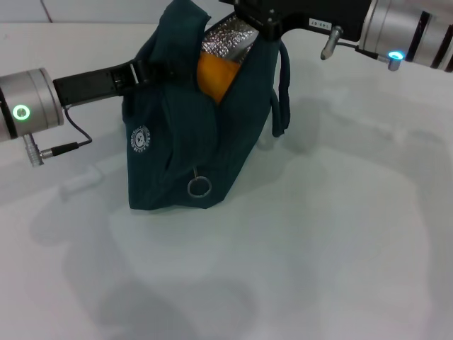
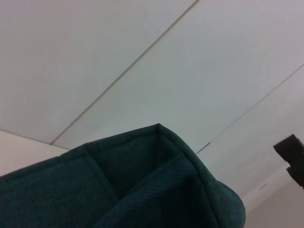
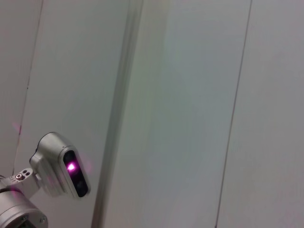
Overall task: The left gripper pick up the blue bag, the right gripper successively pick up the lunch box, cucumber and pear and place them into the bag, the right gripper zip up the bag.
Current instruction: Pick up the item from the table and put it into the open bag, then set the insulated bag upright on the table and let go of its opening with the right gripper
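The blue bag (image 1: 177, 142) stands upright on the white table, its top open and showing silver lining (image 1: 228, 39). An orange object (image 1: 212, 74) sits inside the opening; I cannot tell which item it is. No cucumber, pear or lunch box shows on the table. My left gripper (image 1: 145, 71) is shut on the bag's upper left edge, and the bag's fabric (image 2: 142, 190) shows low in the left wrist view. My right gripper (image 1: 256, 20) is at the top right of the bag's opening, its fingers hidden.
A metal ring pull (image 1: 199, 187) hangs on the bag's front. A carry strap (image 1: 282, 92) dangles on its right side. White table (image 1: 318, 248) stretches in front and to the right. The right wrist view shows only wall and the left arm's wrist camera (image 3: 61, 166).
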{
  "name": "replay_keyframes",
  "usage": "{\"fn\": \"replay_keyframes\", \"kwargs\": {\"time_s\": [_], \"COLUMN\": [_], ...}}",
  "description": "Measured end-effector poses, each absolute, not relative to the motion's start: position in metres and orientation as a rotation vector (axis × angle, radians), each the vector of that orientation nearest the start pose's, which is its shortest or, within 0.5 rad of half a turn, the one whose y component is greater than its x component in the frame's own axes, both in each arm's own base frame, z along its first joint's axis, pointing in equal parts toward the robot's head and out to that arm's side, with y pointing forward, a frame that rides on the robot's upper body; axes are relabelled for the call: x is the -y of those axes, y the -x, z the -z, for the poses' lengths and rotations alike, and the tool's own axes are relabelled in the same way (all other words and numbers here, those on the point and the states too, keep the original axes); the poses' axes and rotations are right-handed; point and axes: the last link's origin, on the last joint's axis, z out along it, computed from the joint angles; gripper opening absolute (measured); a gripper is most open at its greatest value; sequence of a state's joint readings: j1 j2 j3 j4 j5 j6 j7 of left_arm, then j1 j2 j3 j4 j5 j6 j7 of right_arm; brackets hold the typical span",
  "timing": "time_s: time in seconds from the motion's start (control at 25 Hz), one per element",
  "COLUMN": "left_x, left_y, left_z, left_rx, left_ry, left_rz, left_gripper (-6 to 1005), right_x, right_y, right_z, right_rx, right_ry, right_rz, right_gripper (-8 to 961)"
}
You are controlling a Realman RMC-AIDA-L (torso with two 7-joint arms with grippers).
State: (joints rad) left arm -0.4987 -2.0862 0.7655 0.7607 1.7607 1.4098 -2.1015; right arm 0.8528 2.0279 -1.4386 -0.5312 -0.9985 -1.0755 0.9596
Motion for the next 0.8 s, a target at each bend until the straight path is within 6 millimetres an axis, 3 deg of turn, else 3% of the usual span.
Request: {"fn": "replay_keyframes", "kwargs": {"time_s": [0.24, 0.4, 0.6, 0.8], "left_x": [-0.36, -0.359, -0.358, -0.358], "left_y": [0.246, 0.248, 0.25, 0.25], "left_z": [-0.027, -0.027, -0.027, -0.027], "left_rx": [1.46, 1.464, 1.468, 1.47], "left_ry": [2.287, 2.281, 2.277, 2.276], "left_rz": [1.038, 1.037, 1.036, 1.037], "left_gripper": [46, 46, 46, 46], "right_x": [-0.427, -0.431, -0.427, -0.408], "right_y": [-0.098, -0.121, -0.171, -0.193], "right_z": [0.021, -0.001, -0.022, -0.006], "right_rx": [0.019, -0.047, -0.193, -0.208], "right_ry": [2.444, 2.352, 2.307, 2.395], "right_rz": [-1.01, -1.015, -0.944, -0.862], "right_gripper": [293, 475, 511, 518]}}
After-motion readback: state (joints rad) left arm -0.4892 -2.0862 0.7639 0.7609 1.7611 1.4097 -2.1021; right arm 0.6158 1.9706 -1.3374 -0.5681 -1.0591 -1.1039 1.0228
